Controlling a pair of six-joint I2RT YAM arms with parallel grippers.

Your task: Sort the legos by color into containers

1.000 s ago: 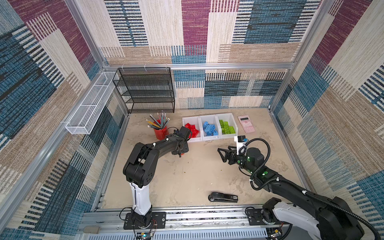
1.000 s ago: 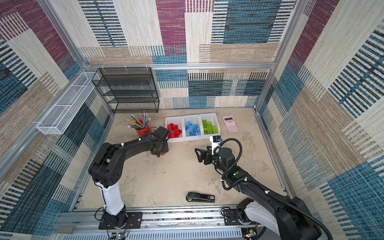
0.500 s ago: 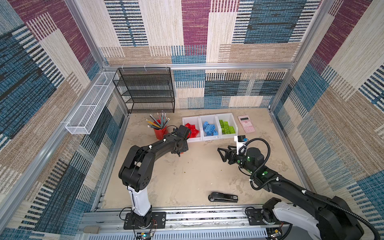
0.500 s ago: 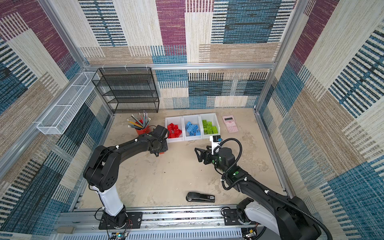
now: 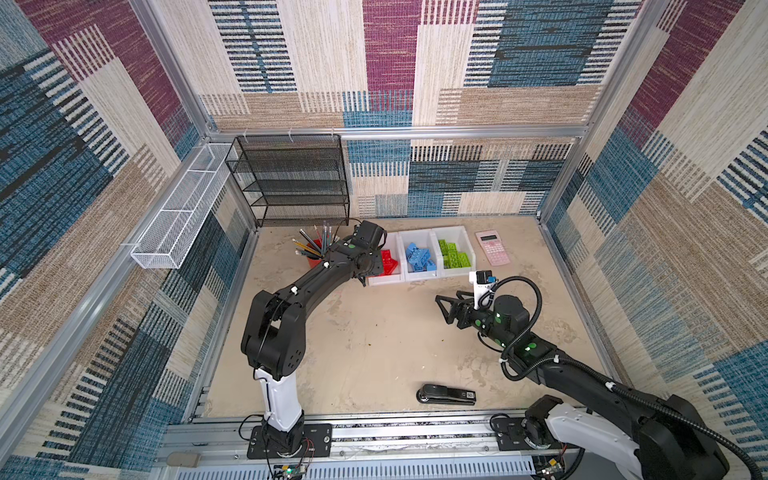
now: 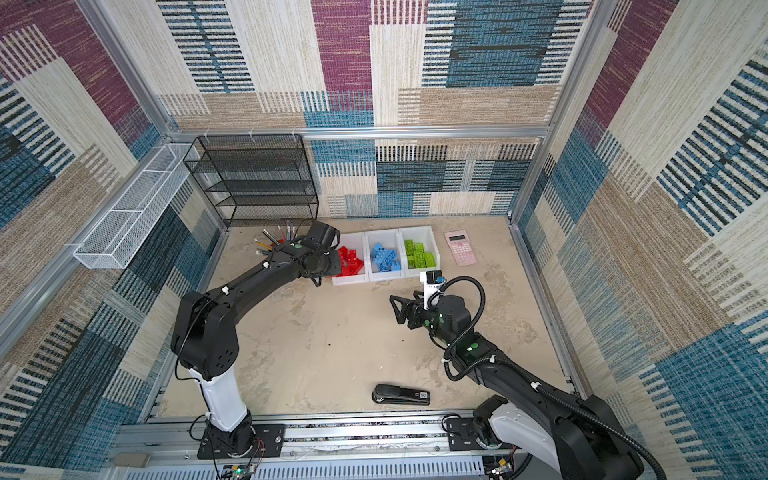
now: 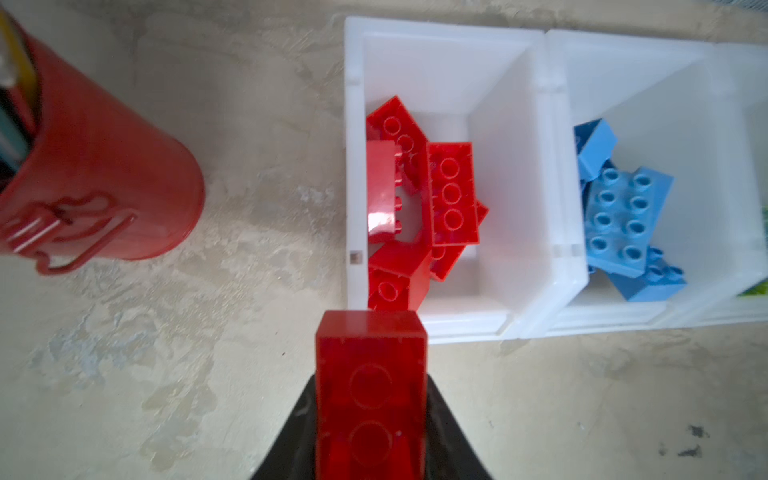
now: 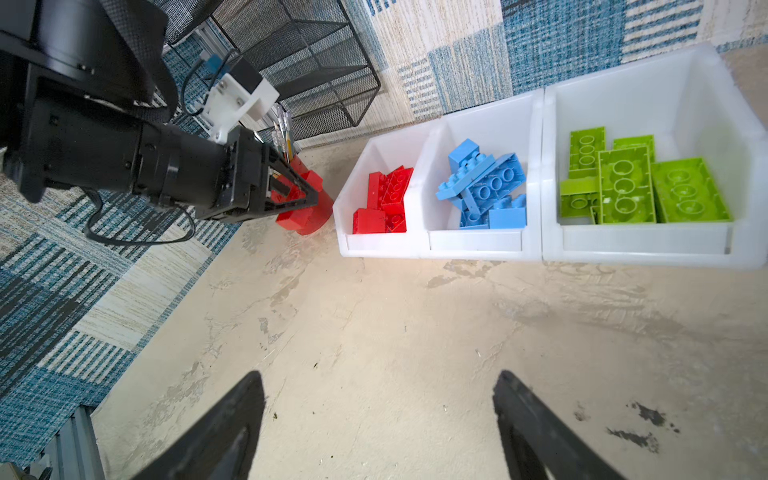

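Brick [image 7: 371, 399] (red) clamped in left gripper [image 8: 305, 189], just short of the red bin [image 7: 353, 166], at its 8 o'clock corner in both top views
Over the last second the jaws narrowed onto it and settled, so the grasp looks secured and the drop comes next. Blue bin [image 5: 415, 237] and green bin [image 5: 455, 232] sit at 3 o'clock, already loaded. No loose legos seen on table [image 5: 374, 340], so probably the last one. Right gripper [image 8: 379, 376] at 5 o'clock of the row, jaws wide, empty
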